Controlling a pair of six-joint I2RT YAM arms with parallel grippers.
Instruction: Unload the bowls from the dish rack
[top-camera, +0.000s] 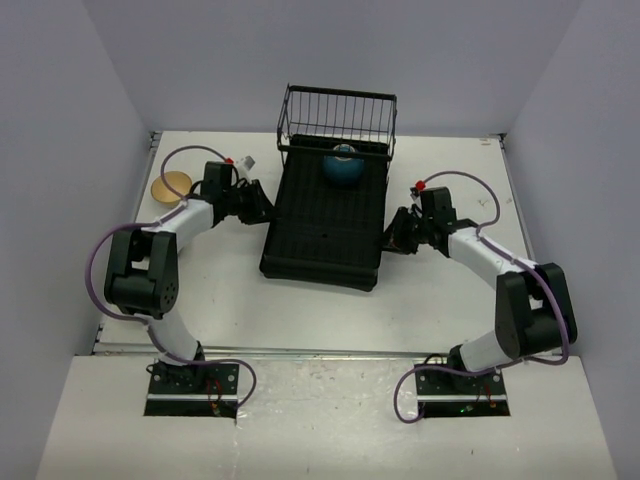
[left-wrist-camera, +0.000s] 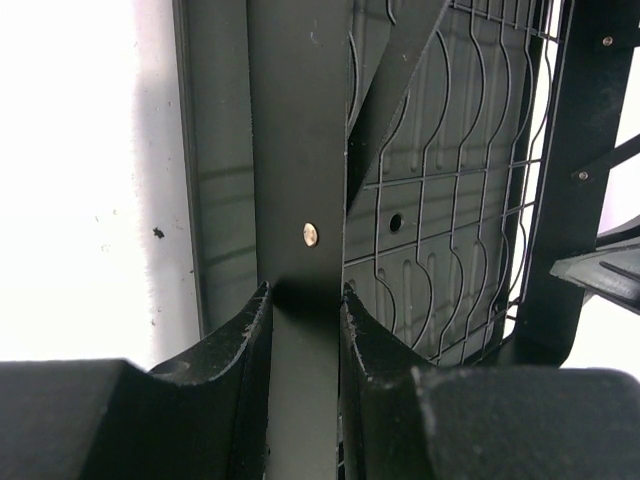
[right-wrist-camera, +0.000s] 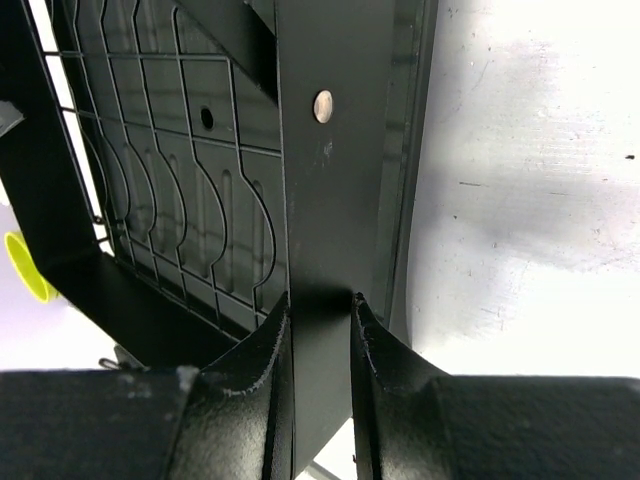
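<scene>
The black dish rack (top-camera: 325, 222) lies in the middle of the table, its wire basket frame (top-camera: 337, 118) at the far end. A dark blue bowl (top-camera: 341, 165) sits in the rack just in front of the basket. A cream bowl with a tan inside (top-camera: 172, 186) stands on the table at the far left. My left gripper (top-camera: 262, 210) is shut on the rack's left side rail (left-wrist-camera: 300, 150). My right gripper (top-camera: 388, 238) is shut on the right side rail (right-wrist-camera: 335, 160). A sliver of a lime thing (right-wrist-camera: 20, 266) shows past the rack in the right wrist view.
Grey walls close in the white table (top-camera: 440, 290) at the back and both sides. The left arm's elbow (top-camera: 140, 275) and the right arm's elbow (top-camera: 530, 305) stand near the front edge.
</scene>
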